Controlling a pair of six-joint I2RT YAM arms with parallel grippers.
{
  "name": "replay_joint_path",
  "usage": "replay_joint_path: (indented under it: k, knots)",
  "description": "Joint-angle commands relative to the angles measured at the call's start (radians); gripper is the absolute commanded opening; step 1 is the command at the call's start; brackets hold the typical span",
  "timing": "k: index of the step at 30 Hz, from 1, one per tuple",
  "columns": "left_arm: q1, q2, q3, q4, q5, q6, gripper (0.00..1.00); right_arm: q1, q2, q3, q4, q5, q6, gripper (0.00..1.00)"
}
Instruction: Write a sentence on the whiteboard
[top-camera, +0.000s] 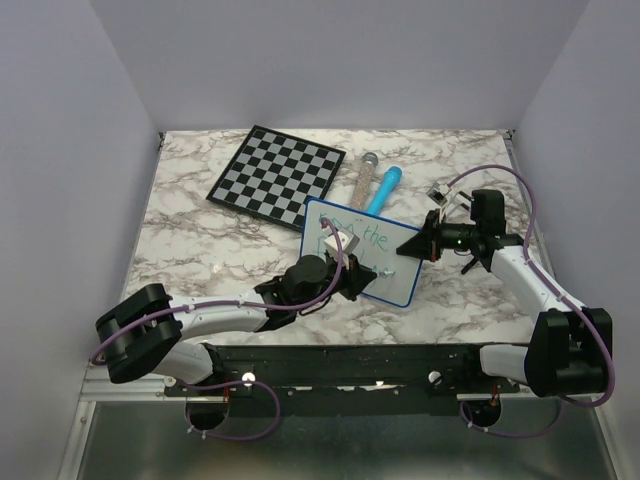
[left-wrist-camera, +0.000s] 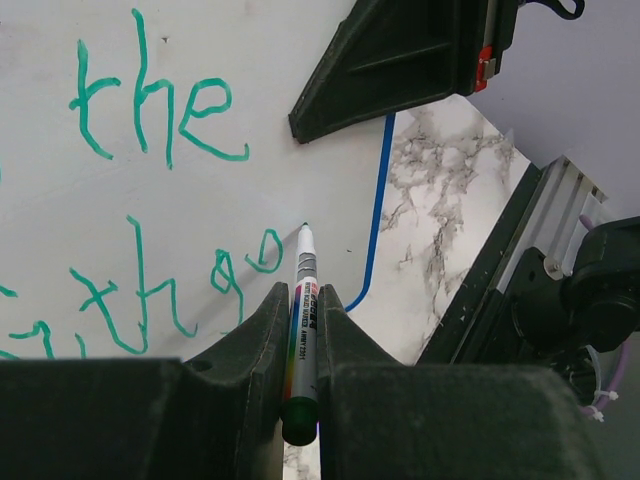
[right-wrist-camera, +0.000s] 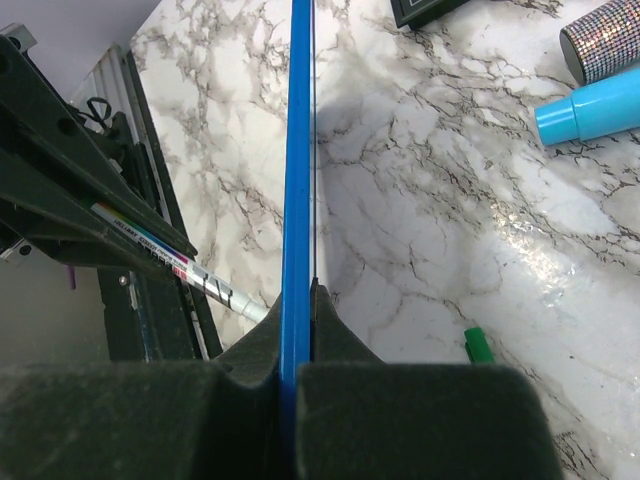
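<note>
The whiteboard (top-camera: 385, 262), white with a blue rim, stands tilted near the table's middle. My right gripper (top-camera: 426, 243) is shut on its right rim, which shows as a blue edge (right-wrist-camera: 298, 150) between the jaws of that gripper (right-wrist-camera: 298, 290). My left gripper (top-camera: 350, 276) is shut on a silver marker (left-wrist-camera: 306, 300), seen in its wrist view (left-wrist-camera: 303, 292). The marker tip touches the board (left-wrist-camera: 250, 130) just right of the second line. The first line in green ends with "the" (left-wrist-camera: 150, 100), with a second line (left-wrist-camera: 150, 290) below it. The marker also shows in the right wrist view (right-wrist-camera: 170, 262).
A checkered chessboard (top-camera: 275, 175) lies at the back left. A glittery tube (top-camera: 362, 178) and a light blue tube (top-camera: 383, 190) lie behind the whiteboard. A green cap (right-wrist-camera: 478, 345) lies on the marble table (top-camera: 200, 240) behind the board. Pale walls enclose the table.
</note>
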Motion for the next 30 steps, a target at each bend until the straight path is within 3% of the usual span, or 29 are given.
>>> replay_joint_path:
  k: [1,11,30]
  knots:
    - [0.005,0.019,0.028,-0.002,-0.010,0.016,0.00,0.007,-0.019,0.017,0.023,-0.084,0.018,0.01]
    - [0.011,0.073,0.046,-0.041,0.047,-0.005,0.00,0.007,-0.022,0.017,0.023,-0.082,0.018,0.01]
    - [0.016,-0.003,0.008,-0.096,-0.064,-0.007,0.00,0.005,-0.020,0.015,0.025,-0.084,0.018,0.01]
